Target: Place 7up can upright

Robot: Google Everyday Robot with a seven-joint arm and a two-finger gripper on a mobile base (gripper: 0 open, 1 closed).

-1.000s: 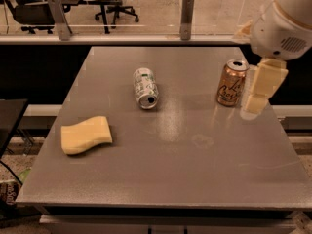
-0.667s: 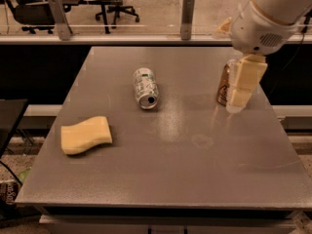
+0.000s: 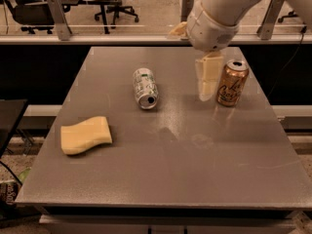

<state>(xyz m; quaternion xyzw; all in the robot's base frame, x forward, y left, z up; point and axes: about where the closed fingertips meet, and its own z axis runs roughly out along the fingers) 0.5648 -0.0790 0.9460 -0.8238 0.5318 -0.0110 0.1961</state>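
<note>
Camera view shows the 7up can lying on its side on the far half of the table, a little left of centre. Its long axis runs roughly away from the camera and one silver end faces the near edge. Nothing touches it. The gripper hangs over the table to the right of the 7up can, well apart from it and just beside an upright orange can. Nothing shows in its grasp, and whether it is open or closed cannot be told from this angle. A yellow sponge lies near the left edge, away from both cans.

The 7up can is probably light, though full or empty cannot be judged. Its thin aluminium wall is smooth and likely slippery, and a hard squeeze would dent it. Being round, it should roll left or right at the slightest sideways nudge, so contact should come on both sides at once.

The best hold looks to be from above, across the width of the body, closing on the left and right flanks. Taking it somewhat toward one end, where the rim stiffens the wall, would leave room for the other end to swing down onto the table. The orange can stands close enough to the gripper to be knocked as it moves off.
</note>
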